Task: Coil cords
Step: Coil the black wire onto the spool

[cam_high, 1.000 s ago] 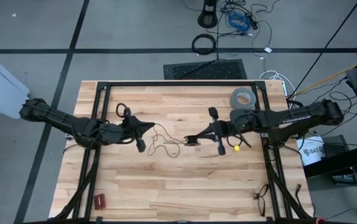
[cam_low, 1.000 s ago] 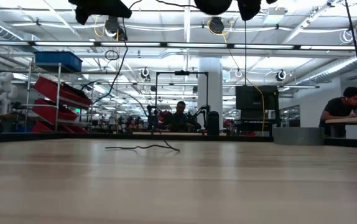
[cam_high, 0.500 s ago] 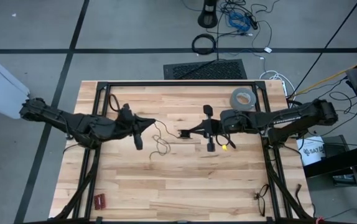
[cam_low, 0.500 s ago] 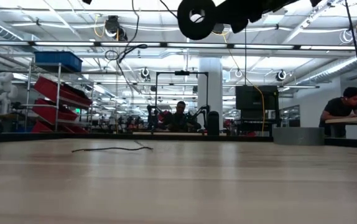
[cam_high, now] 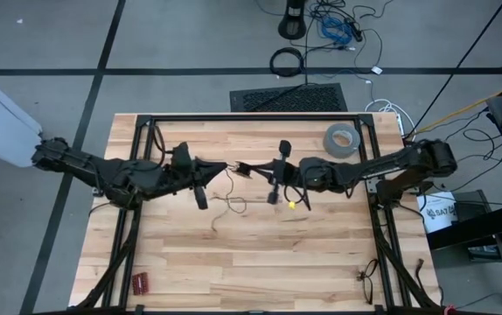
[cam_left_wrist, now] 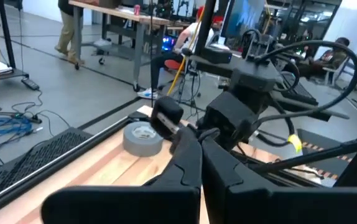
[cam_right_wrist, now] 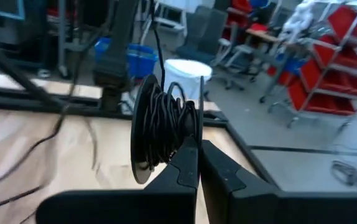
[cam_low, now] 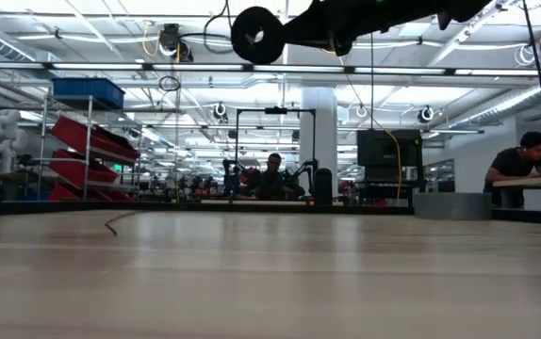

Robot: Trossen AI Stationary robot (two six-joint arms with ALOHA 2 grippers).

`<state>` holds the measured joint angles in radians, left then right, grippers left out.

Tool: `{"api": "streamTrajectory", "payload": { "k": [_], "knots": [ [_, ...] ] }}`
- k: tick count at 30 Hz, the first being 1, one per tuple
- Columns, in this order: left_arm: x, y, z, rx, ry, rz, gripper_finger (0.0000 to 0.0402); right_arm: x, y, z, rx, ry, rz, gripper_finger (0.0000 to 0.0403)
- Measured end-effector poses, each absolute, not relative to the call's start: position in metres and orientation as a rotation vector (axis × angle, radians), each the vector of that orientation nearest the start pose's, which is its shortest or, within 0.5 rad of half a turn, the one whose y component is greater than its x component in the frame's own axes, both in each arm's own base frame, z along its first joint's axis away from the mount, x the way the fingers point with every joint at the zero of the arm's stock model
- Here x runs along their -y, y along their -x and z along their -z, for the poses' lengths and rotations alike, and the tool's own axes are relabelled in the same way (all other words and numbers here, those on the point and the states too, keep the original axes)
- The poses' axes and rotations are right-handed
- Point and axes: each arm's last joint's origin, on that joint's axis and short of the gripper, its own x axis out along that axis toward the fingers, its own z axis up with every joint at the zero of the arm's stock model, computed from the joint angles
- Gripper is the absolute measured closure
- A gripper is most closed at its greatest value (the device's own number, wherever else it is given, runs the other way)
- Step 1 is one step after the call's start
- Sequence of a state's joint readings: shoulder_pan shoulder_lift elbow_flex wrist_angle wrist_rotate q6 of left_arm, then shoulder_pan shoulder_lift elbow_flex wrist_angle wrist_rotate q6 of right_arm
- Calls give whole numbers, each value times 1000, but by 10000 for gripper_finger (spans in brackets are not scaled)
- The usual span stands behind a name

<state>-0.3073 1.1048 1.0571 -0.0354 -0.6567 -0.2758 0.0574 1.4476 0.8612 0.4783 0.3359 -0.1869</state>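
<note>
The cord is a very thin black wire. Part of it is wound on a spool [cam_right_wrist: 160, 127] right at my right gripper's fingertips. The rest hangs slack from between the two grippers, and its loose loops [cam_high: 229, 206] lie on the table. A short end also shows in the low view [cam_low: 110, 224]. My left gripper [cam_high: 223, 166] and my right gripper [cam_high: 240, 168] stand tip to tip above the table's far middle. Both are shut, as their wrist views show for the left [cam_left_wrist: 198, 138] and the right [cam_right_wrist: 197, 144]. My left gripper is shut with the wire leading off its fingertips [cam_high: 226, 166], level, pointing toward the table's right. Its own fingers hide the spot, so I cannot tell which part it has. My right gripper pinches the rim of the spool that the wire is wound on between its two fingers. It comes level from the table's right. The spool is clear of the table and the rest hangs slack below.
A grey tape roll [cam_high: 342, 137] lies at the far right of the table. Small red pieces [cam_high: 139, 282] lie near the front left corner and a small dark item [cam_high: 366, 278] near the front right. People sit in the room beyond the table [cam_low: 272, 174].
My right gripper has gone toward the table's left and far edge, up to my left gripper. My left gripper has shifted a little toward the right. The slack wire between them has been drawn in, and its loops on the table have slid left, with less wire lying there.
</note>
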Motion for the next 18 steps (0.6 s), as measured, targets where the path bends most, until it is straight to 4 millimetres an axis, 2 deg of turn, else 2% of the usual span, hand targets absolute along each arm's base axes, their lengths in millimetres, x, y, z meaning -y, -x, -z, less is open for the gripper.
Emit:
{"api": "streamTrajectory", "payload": {
  "k": [7,13,18],
  "knots": [
    [61,-250,-388,-14,229,-359,400,-4,-326,-268,-78,232,370,403],
    [66,-281,-375,22,215,-363,400,2,-327,-272,-36,239,388,403],
    [64,-305,-356,-19,198,-344,400,5,-327,-274,-19,239,395,403]
  ]
}}
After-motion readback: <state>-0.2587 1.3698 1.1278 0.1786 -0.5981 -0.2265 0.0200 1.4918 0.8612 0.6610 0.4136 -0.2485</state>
